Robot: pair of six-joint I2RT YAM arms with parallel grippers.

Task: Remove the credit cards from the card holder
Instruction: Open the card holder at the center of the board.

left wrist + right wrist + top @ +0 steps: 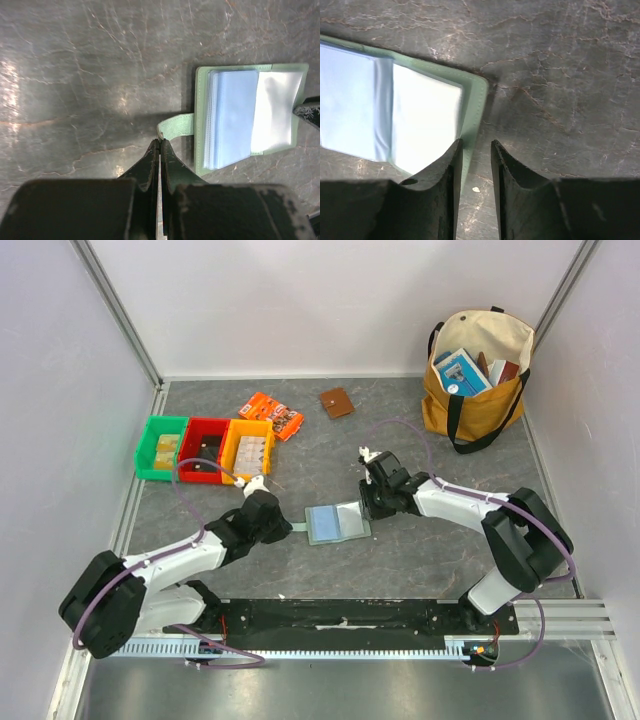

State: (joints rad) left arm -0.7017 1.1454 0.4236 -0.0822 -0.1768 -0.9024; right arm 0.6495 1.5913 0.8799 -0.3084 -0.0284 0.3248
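The card holder lies open and flat on the grey table between my arms, pale green with clear light-blue sleeves. It also shows in the left wrist view and the right wrist view. My left gripper is shut on its side tab at the holder's left edge. My right gripper is narrowly open, low at the holder's right edge; one finger is over the green border, the other over bare table. No credit cards are visible; the sleeves hide any.
Green, red and yellow bins stand at the back left. An orange printed packet and a brown square wallet lie behind the holder. A yellow tote bag stands at the back right. Walls enclose the table.
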